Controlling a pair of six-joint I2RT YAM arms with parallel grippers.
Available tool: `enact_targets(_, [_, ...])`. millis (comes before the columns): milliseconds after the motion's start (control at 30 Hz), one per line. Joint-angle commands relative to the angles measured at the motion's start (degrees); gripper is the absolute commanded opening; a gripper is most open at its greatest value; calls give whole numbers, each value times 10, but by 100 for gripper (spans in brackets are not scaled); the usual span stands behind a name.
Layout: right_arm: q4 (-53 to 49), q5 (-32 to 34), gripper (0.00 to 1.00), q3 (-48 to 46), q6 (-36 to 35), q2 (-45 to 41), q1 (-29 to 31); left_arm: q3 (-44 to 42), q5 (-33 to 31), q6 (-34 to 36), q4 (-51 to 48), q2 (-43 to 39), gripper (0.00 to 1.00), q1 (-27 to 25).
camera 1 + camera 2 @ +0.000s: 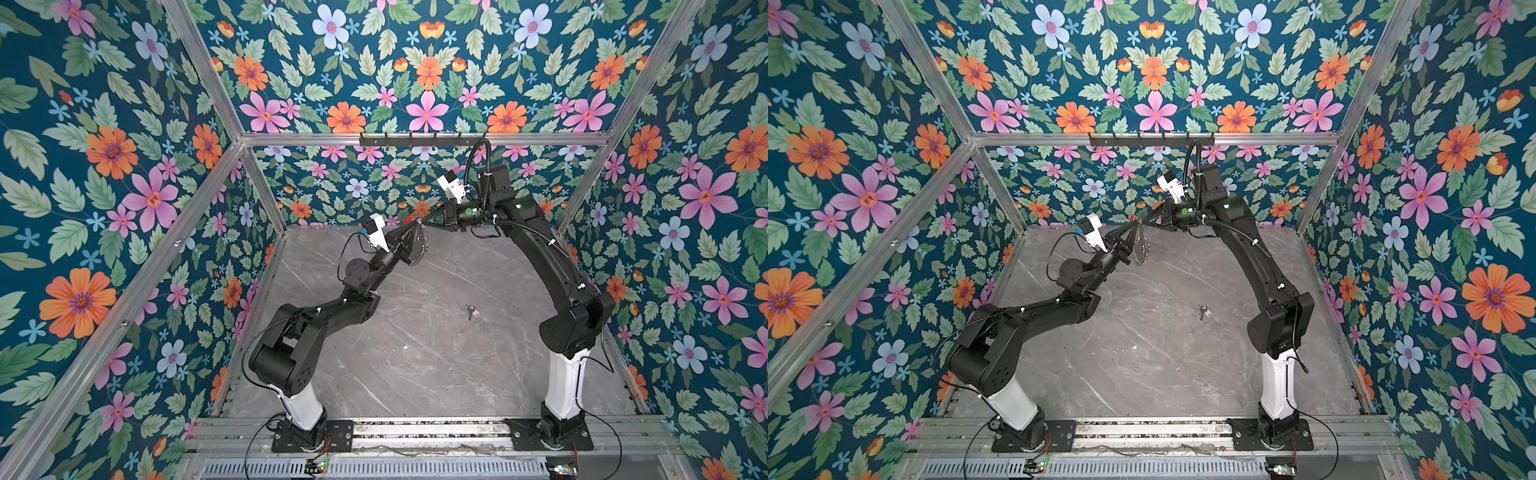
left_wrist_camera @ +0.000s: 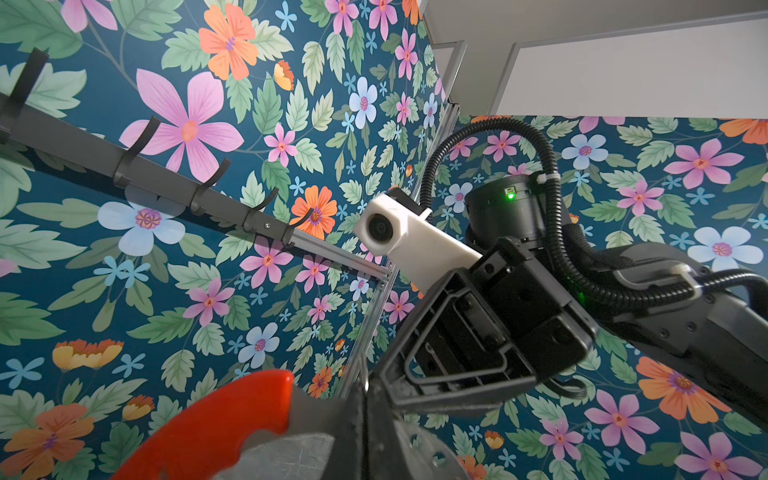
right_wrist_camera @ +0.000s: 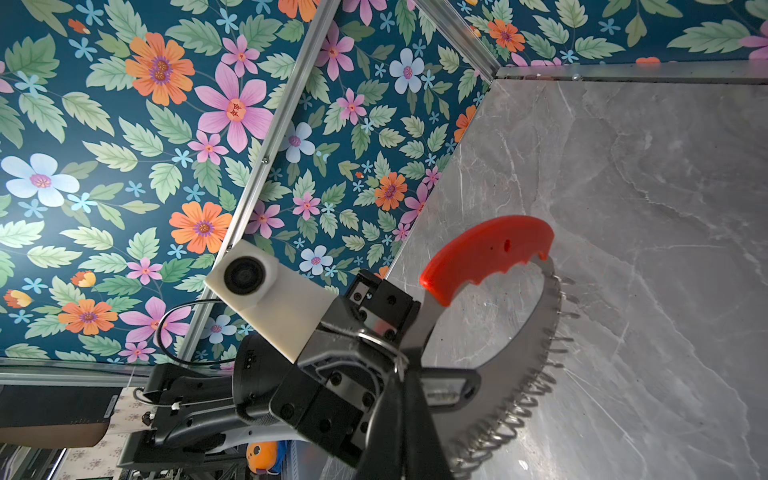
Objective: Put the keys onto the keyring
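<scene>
**Keyring held aloft between both grippers; key not yet collected**

Found at left: left gripper (image 1: pixel 411 230), raised at the rear of the cell, jaws together and clamped on the keyring (image 1: pixel 422 249) beside its red section (image 3: pixel 490 249).

Hanging from that hold: a large loop, clear of the table (image 1: pixel 415 365).
- Red section: moulded plastic, matt, scalloped along the inner edge.
- Remainder: a flat brushed steel band (image 3: pixel 548 316), curved.
- Along its outer edge: a close row of small wire rings (image 3: pixel 523 399), loose and likely to snag.

Met from the right by the right gripper (image 1: pixel 422 223), likewise closed. Apparently pinching the same band near the red section; exact contact hidden behind the fingers in the right wrist view.

Further right, nearer the arm bases: the keys (image 1: pixel 471 311), lying flat on the table, well apart from both grippers.
- Small silver blade with a dark head.
- Pale lavender oval tag (image 1: pixel 477 314).

Table: grey, marble-patterned, smooth and hard. Probably awkward for lifting so thin an item.

Judged: a two-handed mid-air hold on the loop, threading not begun.

Recommended:
- Keep one clamp firm on the flat steel rather than the rounded plastic.
- Release the other only after settling the loop.
- Keep the wire rings turned toward the free side.
- Descend square to the table and take the key by its dark head.
</scene>
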Motion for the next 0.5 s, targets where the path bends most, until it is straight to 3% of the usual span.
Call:
enact_targets(0, [21,9,0,-10,8,-5,-5,4,16,0,67,-1,0,-1])
enact_targets(467, [50,-38,0,-52,28,-22,-6,14,7,-18,101,15,0,-1])
